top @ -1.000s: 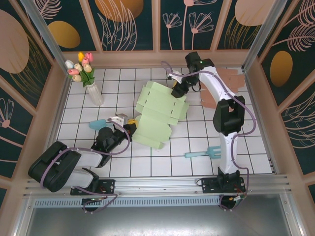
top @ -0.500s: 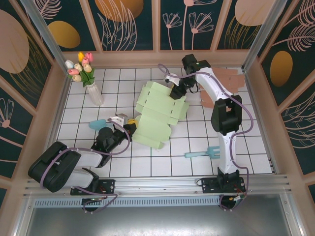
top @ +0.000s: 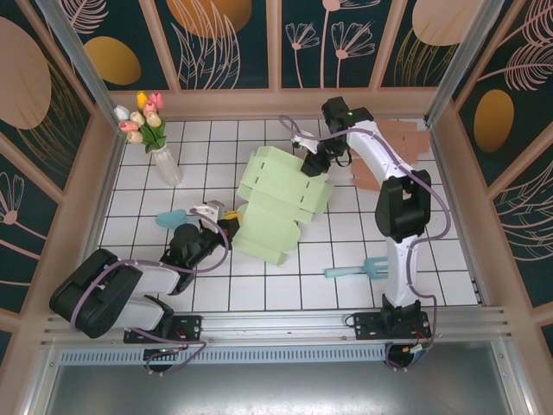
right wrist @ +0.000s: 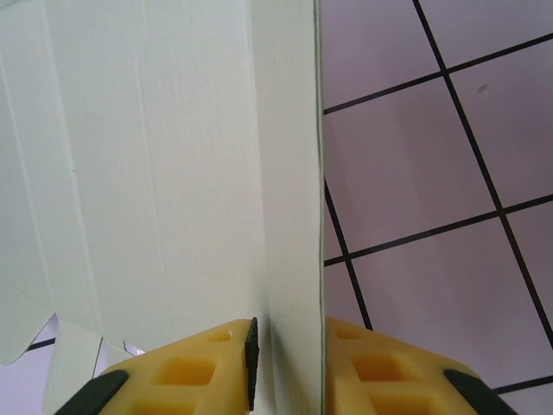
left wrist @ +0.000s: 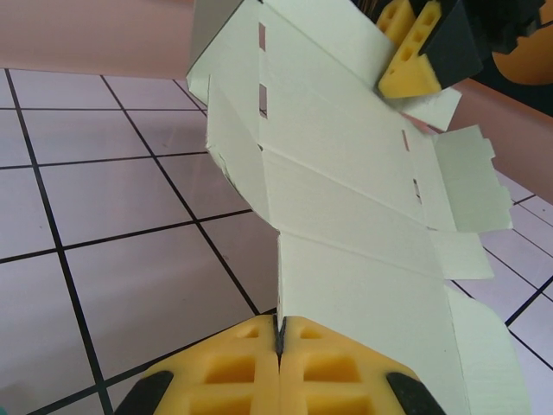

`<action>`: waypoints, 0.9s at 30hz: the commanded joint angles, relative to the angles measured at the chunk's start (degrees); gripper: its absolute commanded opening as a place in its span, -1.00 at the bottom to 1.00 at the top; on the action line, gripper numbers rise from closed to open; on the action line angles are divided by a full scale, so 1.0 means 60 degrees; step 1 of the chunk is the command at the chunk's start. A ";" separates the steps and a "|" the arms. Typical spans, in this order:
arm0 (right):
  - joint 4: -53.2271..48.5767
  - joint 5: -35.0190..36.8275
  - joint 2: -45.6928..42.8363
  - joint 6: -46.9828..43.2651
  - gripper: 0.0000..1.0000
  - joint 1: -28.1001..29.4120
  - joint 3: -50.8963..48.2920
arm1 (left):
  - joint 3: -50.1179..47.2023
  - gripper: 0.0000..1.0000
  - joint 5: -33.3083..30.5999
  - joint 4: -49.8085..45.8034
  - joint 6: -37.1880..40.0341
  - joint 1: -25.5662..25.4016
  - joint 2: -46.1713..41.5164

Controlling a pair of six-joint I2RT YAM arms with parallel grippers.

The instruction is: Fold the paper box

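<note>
Left gripper clamped on the near-left edge of the paper box, yellow pads pressed together with just the sheet's edge between them. Beyond and to the left of the box, well apart from it: clear vase of tulips, upright. Just left of the box, beside that gripper: small teal tool, flat on the white tiled counter.

Box itself pale green, an open sheet creased into panels, with slots and tabs along its edges, stretched between the two grippers. In the left wrist view, sheet rising from the near pads toward the other gripper's yellow fingers at its far end.

Right gripper at the box's far-right corner, closing on a flap there; flap's thin edge between the yellow pads in the right wrist view, bare tiles to the right of it.

Right of the box's near end, apart from it: teal fork-like tool, flat. Right of the box's far end, past the right gripper: flat pink card cutout, partly hidden by the arm.
</note>
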 commanded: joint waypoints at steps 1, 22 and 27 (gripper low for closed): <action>-0.0053 0.0017 -0.0675 -0.0264 -0.49 0.0027 -0.0294 | 0.0188 -1.00 -0.0103 0.0129 0.0095 -0.0047 -0.0002; 0.0793 0.1553 -0.2017 -0.0495 -1.00 0.0577 -0.1464 | 0.0335 -1.00 -0.1125 -0.0420 -0.0117 -0.0040 -0.0053; 0.1160 0.1732 -0.2627 -0.0497 -0.72 0.0725 -0.2208 | 0.0357 -1.00 -0.0887 -0.0447 -0.0205 -0.0049 -0.0098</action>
